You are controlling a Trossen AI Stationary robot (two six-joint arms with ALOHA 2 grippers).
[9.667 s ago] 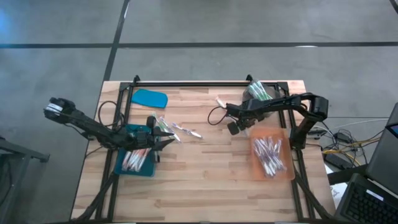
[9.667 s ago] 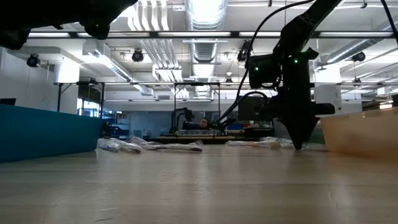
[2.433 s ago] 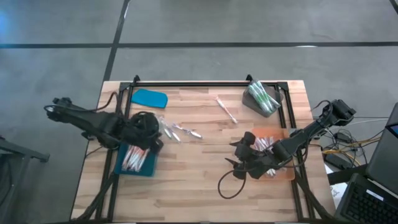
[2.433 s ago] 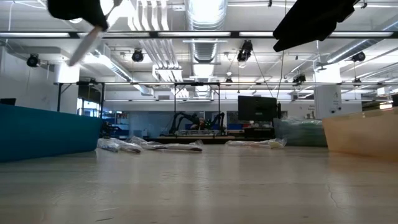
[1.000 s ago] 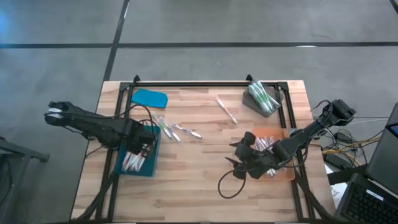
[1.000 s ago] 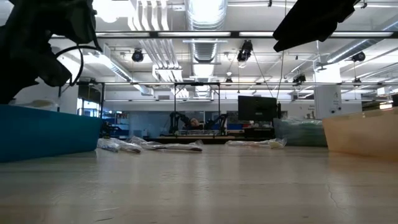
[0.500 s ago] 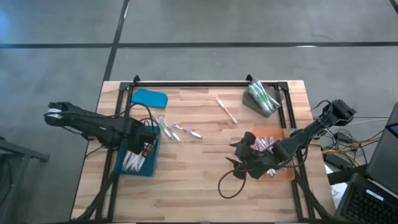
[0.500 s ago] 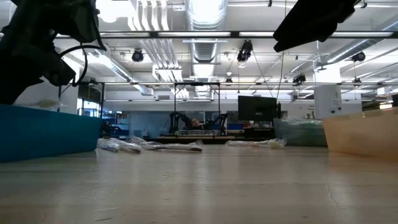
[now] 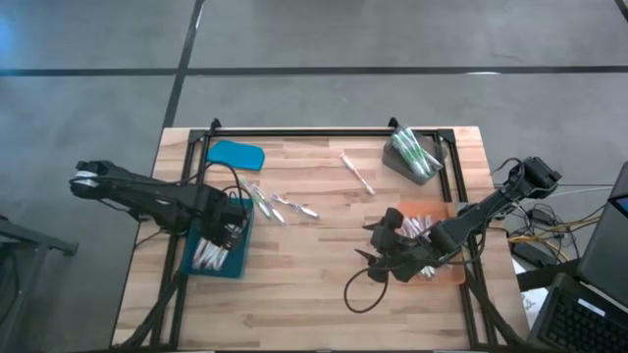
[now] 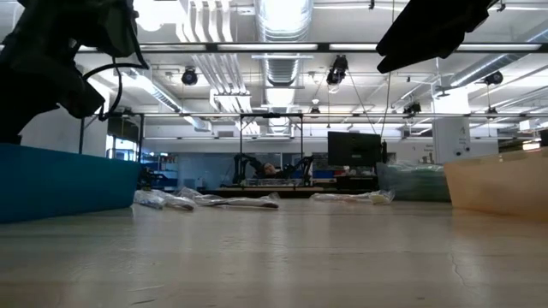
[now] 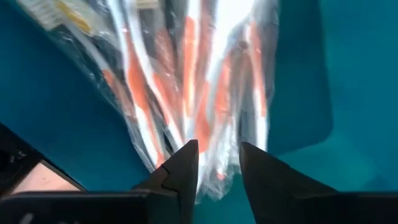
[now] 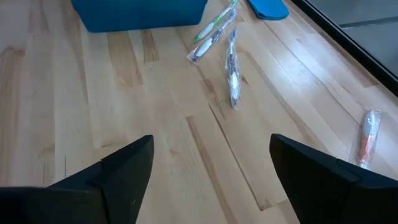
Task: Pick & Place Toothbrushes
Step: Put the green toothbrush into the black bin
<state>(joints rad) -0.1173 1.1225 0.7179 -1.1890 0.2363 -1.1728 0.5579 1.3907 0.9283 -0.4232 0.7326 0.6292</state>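
My left gripper (image 11: 217, 158) points down into the blue tray (image 9: 235, 267) at the table's left. Its fingers stand a little apart just over a heap of clear-wrapped white and orange-red toothbrushes (image 11: 186, 74) lying on the tray's floor. Whether the fingertips touch the wrapping, I cannot tell. My right gripper (image 12: 211, 168) hangs wide open above bare wood, left of the orange tray (image 9: 456, 275), holding nothing. Loose wrapped toothbrushes (image 9: 280, 206) lie on the wood right of the blue tray, and one more (image 9: 355, 172) lies farther back.
A grey bin (image 9: 412, 155) of green toothbrushes stands at the back right. A blue lid (image 9: 235, 154) lies at the back left. The orange tray holds a pile of wrapped toothbrushes (image 9: 424, 235). A black cable (image 9: 358, 294) loops below my right gripper. Bare wood runs along the near edge.
My left gripper has stayed over the blue tray. In the low view, a pale stick that showed just above the tray's rim under it a second ago no longer shows.
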